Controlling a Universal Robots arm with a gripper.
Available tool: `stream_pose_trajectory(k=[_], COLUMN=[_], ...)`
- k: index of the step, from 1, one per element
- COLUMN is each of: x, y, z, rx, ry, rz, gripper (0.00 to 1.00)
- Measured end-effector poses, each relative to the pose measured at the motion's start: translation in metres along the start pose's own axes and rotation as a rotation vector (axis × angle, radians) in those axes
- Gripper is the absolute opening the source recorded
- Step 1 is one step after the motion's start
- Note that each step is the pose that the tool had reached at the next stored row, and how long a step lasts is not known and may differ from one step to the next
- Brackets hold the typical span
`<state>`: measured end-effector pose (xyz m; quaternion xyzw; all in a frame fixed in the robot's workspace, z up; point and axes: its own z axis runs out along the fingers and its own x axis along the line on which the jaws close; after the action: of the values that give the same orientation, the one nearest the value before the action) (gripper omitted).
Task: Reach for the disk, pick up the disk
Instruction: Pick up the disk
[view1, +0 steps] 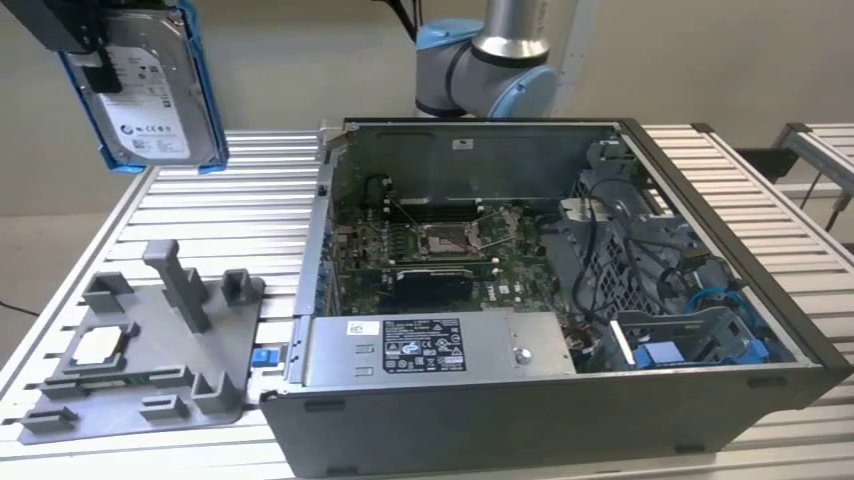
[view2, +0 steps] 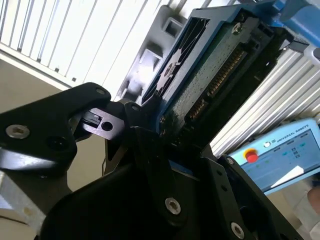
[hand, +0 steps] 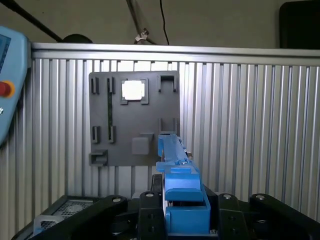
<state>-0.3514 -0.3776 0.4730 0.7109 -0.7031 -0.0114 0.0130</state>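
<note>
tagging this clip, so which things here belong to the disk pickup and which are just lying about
Job: disk, held in the air; end effector, shut on it.
Lying about: computer case; grey tray; chip on it; slatted table.

My exterior view looks down at the computer case (view1: 534, 430), grey tray (view1: 160, 365) at 8 o'clock; both wrist views, close on the disk (view2: 210, 75), share that tray.

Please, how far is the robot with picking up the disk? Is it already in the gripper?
Done: the reach and the grasp. The gripper is shut on the disk, and the second wrist view confirms this. In hand: the disk hangs in the air, touching neither the table nor the grey fixture. Left: nothing of the pick-up that I can see.
</note>
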Motion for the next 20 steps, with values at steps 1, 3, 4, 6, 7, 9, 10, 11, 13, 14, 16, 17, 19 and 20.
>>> stream_pose_trajectory(k=[1,3,4,6,7,9,10,11,13,14,16,17,19,20], x=[0.0000,0.0001,0.0001,0.0002,0.0002,0.0002,0.0003,0.0003,0.0004,0.0004,0.0005,0.0005,0.0005,0.0005], y=[-0.0024,-0.0074,-0.0098,-0.0148,-0.0173,-0.0225,-0.0253,-0.0276,-0.0328,-0.0353,-0.0405,-0.0429,-0.0479,-0.0505], z=[-0.0001,-0.0002,-0.0003,-0.0005,-0.0006,-0.0007,-0.0009,-0.0009,-0.0011,-0.0012,-0.0014,-0.0015,-0.0016,-0.0017], rx=[-0.0005,-0.0015,-0.0020,-0.0030,-0.0034,-0.0045,-0.0051,-0.0056,-0.0065,-0.0070,-0.0080,-0.0084,-0.0093,-0.0097], ry=[0.0000,-0.0001,-0.0001,-0.0001,-0.0001,-0.0001,0.0000,0.0000,-0.0001,-0.0001,0.0000,0.0000,-0.0001,-0.0001], rz=[0.000,0.000,0.000,-0.001,-0.001,-0.001,-0.001,-0.001,-0.002,-0.002,-0.002,-0.002,-0.003,-0.003], gripper=[0.00,0.00,0.00,0.00,0.00,0.00,0.00,0.00,0.00,0.00,0.00,0.00,0.00,0.00])
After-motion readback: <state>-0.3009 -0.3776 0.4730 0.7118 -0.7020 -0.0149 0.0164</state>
